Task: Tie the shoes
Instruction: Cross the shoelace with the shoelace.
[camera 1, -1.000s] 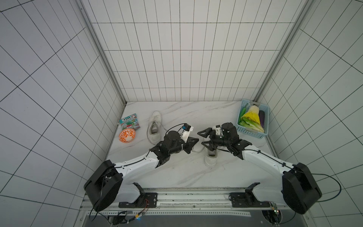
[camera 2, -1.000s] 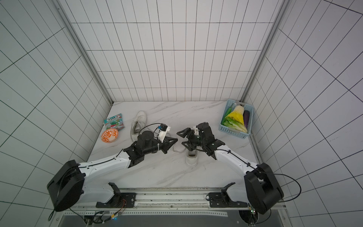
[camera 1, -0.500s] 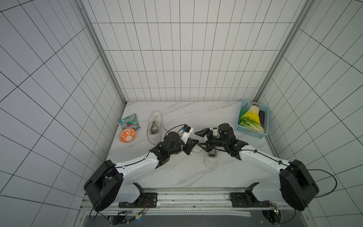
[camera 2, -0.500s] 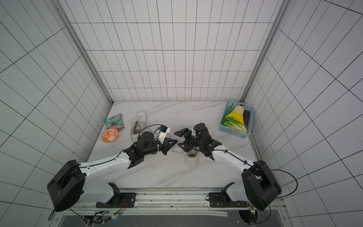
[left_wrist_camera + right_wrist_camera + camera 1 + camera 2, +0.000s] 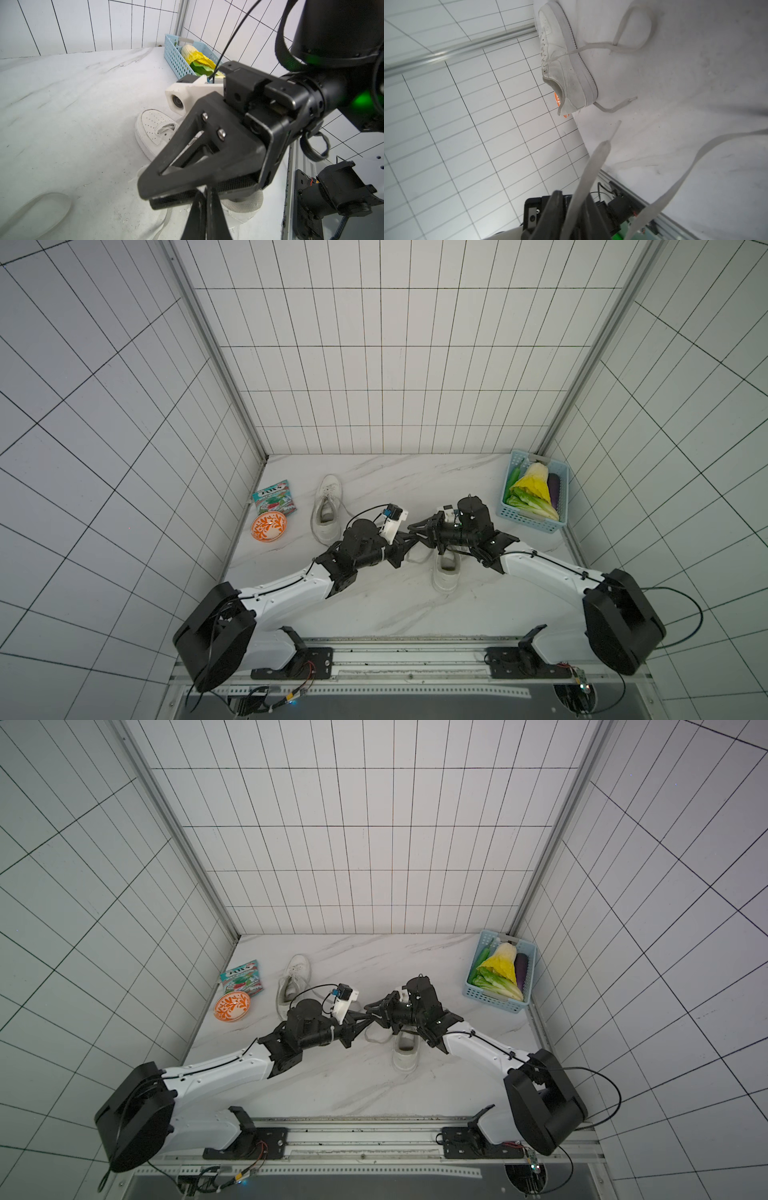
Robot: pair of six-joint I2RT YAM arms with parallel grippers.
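Two white shoes lie on the marble table. One shoe (image 5: pixel 328 506) lies at the back left with loose laces. The other shoe (image 5: pixel 446 576) lies in the middle, partly under my right arm. Both grippers meet tip to tip just left of it. My right gripper (image 5: pixel 411 526) is closing on a flat greyish lace (image 5: pixel 591 166), which runs out between its fingers (image 5: pixel 557 199). My left gripper (image 5: pixel 204 197) has its jaws pressed together, with a bit of white lace at the tip, right under the right gripper (image 5: pixel 148 195). A second stretch of lace (image 5: pixel 695 166) hangs beside it.
A blue basket (image 5: pixel 536 524) of vegetables stands at the back right. An orange patterned bowl (image 5: pixel 269 526) and a snack packet (image 5: pixel 274 497) lie by the left wall. A metal rail (image 5: pixel 374 672) runs along the table's front edge.
My right gripper has moved left to the left gripper's tip and is closing on the lace. The left arm has hardly moved.
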